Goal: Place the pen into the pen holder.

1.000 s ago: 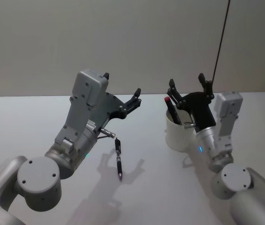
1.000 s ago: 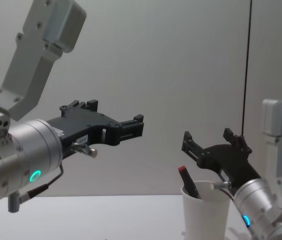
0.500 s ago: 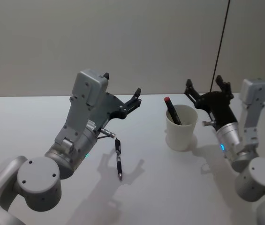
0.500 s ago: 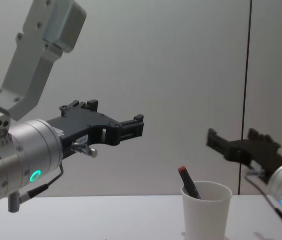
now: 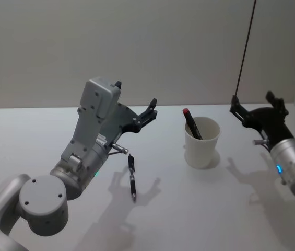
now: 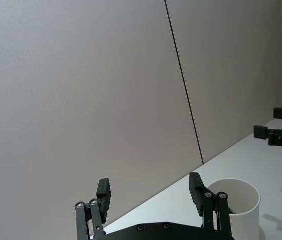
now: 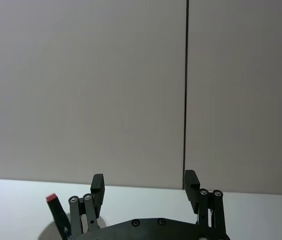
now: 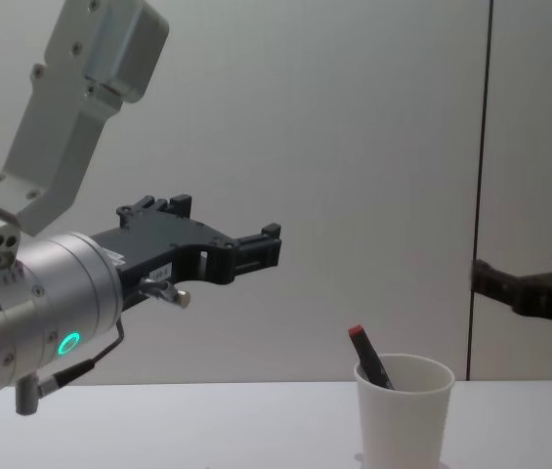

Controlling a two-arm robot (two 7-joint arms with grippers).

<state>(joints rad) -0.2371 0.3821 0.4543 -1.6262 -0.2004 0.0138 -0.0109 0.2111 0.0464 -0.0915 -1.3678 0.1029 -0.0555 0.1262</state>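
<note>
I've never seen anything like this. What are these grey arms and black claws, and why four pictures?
It is a two-armed robot. One picture looks down from its head, one looks forward from its chest, two come from cameras on its wrists. The black claws are its end effectors: the left end effector is raised over the white table, the right end effector hangs right of the paper cup. Both are open and hold nothing. A black pen with a red tip leans in the cup. A second pen lies on the table beneath the left arm.
</note>
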